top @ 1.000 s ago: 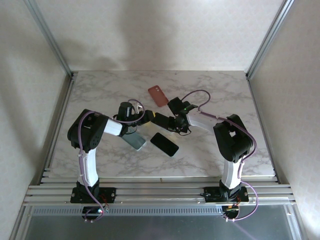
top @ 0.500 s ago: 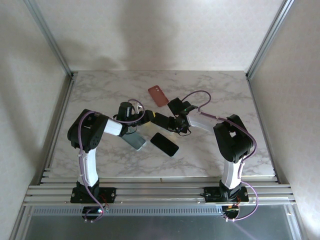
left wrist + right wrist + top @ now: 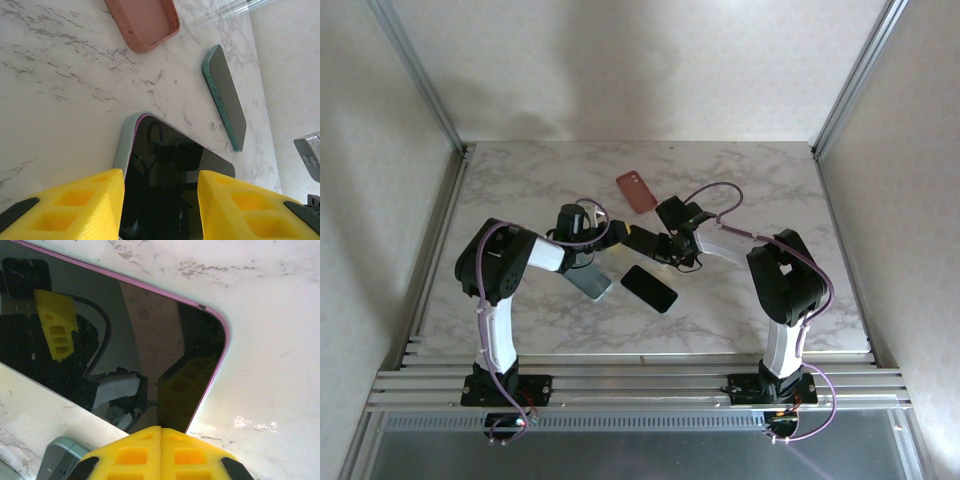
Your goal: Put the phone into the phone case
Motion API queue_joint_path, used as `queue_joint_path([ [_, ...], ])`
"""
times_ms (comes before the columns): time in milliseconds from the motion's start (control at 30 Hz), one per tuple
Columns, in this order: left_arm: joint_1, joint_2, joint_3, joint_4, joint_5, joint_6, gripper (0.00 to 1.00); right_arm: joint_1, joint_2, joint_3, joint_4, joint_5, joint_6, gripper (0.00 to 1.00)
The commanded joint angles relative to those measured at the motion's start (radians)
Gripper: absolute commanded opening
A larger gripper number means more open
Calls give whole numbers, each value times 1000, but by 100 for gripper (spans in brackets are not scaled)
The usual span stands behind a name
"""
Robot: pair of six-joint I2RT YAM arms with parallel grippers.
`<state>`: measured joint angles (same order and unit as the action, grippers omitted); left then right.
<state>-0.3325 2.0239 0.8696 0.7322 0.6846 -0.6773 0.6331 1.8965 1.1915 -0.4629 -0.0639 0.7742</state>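
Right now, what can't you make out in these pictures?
Left wrist view: the pink-rimmed black-screened phone runs off the bottom edge; whether the left hand grips it is unclear.
Left wrist view: the salmon-pink phone case is cut by the top edge.
Right wrist view: the teal phone is cut by the bottom edge.

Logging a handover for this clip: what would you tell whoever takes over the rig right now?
Left gripper: jaws apart over the near end of the phone; no clamp visible.
Right gripper: jaws shut, tips at the phone's edge beside a corner; contact unclear.
Things: the purple-rimmed phone lies screen-up on the table inside the pale case; a pink case and a teal phone lie apart.
Done: the corners in view look seated.
To do: check the hidden corners, press any proud one in, withdraw.
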Motion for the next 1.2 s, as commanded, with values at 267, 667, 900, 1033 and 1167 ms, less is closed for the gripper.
queue_joint_path([
  [267, -3, -12, 2, -20, -19, 2, 43, 39, 236, -148, -43, -64, 21, 0],
  [667, -3, -11, 0, -20, -17, 5, 43, 40, 265, -161, -36, -67, 27, 0],
  [900, -3, -4, 5, -16, -13, 4, 43, 43, 289, -162, -36, -70, 31, 0],
  [1033, -3, -3, 6, -17, -10, 4, 43, 45, 311, -157, -35, -68, 33, 0],
  [1167, -3, 1, 10, -15, -8, 4, 43, 48, 341, -147, -33, -70, 34, 0],
])
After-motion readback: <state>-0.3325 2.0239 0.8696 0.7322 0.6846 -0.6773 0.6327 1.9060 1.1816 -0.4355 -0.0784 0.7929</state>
